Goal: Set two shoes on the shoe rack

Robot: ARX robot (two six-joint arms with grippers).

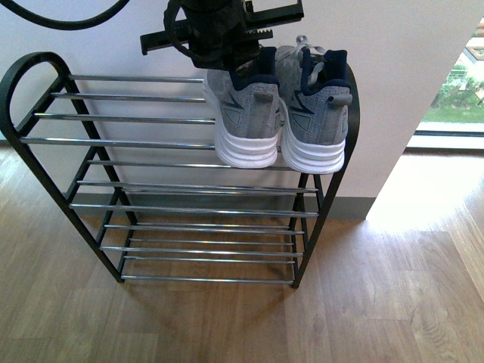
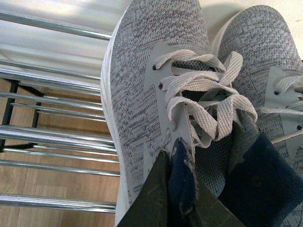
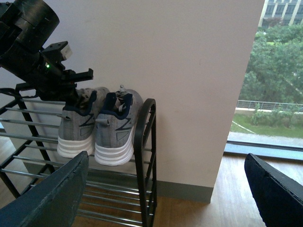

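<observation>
Both grey knit shoes stand side by side, heels outward, on the top tier at the right end of the black shoe rack (image 1: 136,141). My left gripper (image 1: 227,38) sits over the left shoe (image 1: 246,113) and is shut on it. In the left wrist view the gripper (image 2: 176,163) pinches the navy heel collar of that shoe (image 2: 137,94), with the right shoe (image 2: 255,47) beside it. The right shoe (image 1: 318,113) rests against the rack's arched end. My right gripper (image 3: 163,189) hangs open and empty, off the rack's right end (image 3: 144,142), facing both shoes (image 3: 116,127).
A white wall (image 1: 393,91) with a grey skirting board stands behind the rack. Wooden floor (image 1: 378,302) spreads in front and to the right. A window (image 3: 274,71) lies further right. The rack's two lower tiers (image 1: 204,227) hold nothing. A black cable (image 1: 68,19) loops at top left.
</observation>
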